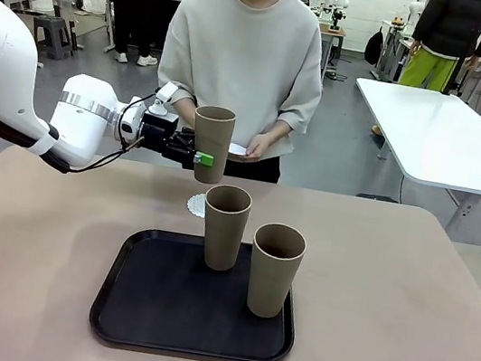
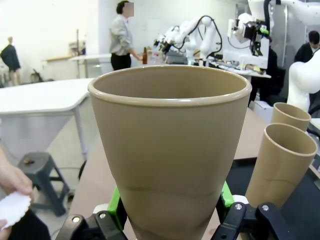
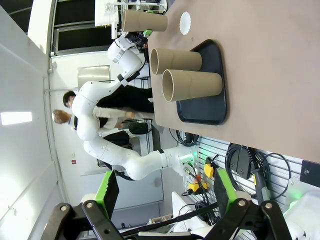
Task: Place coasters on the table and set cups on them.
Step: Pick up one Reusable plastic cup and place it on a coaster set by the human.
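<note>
One cup (image 1: 213, 130) aloft over the lone laid coaster (image 1: 196, 204), two cups (image 1: 225, 227) waiting on the tray (image 1: 146, 312).

The left gripper (image 1: 200, 158) is clamped on the cup low on its wall, over the far side of the desk (image 1: 405, 298), roughly above the coaster. Held so low, the tall cup may tip. Set down off-centre, it could shove or crumple the thin paper, or clip the nearer tray cup standing just in front. The person's hand (image 1: 260, 144) holds more coasters at the far edge. The right gripper (image 3: 166, 192) hangs wide apart, empty.
</note>
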`<state>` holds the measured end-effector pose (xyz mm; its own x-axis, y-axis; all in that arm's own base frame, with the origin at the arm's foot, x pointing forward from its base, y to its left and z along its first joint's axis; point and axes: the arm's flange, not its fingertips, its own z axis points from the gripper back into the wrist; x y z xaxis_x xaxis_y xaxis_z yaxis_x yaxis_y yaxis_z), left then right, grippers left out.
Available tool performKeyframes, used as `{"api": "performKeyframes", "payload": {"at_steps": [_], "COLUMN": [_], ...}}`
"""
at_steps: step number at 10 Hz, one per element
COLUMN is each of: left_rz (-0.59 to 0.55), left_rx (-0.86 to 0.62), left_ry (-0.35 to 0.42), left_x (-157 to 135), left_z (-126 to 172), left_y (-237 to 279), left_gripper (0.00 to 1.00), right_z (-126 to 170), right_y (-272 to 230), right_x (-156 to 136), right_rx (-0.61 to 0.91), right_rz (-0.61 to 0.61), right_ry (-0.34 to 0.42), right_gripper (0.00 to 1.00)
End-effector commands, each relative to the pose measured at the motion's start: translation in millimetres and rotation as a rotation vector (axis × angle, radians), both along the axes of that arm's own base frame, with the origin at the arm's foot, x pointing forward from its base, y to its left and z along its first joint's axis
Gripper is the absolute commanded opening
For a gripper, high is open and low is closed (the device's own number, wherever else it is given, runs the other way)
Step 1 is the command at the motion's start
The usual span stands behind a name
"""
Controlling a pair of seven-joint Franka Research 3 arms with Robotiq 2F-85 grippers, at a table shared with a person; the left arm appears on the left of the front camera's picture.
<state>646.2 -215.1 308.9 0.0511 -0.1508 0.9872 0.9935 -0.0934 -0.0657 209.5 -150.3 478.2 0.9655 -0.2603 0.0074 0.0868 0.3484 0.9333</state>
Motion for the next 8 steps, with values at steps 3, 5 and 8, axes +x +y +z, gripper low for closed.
{"api": "performKeyframes", "payload": {"at_steps": [3,5,8], "left_rz": [0.0,0.0,-0.015], "left_rx": [0.0,0.0,-0.004], "left_ry": [0.0,0.0,-0.025], "left_x": [0,0,3], "left_z": [0,0,-12], "left_y": [0,0,-2], "left_gripper": [0.84,0.84,0.84], "right_z": [0,0,0], "right_y": [-1,-1,-1], "right_x": [1,1,1], "right_rx": [0.015,0.015,0.015], "right_rz": [0.002,0.002,0.002], "right_ry": [-0.015,-0.015,-0.015], "right_gripper": [1.0,1.0,1.0]}}
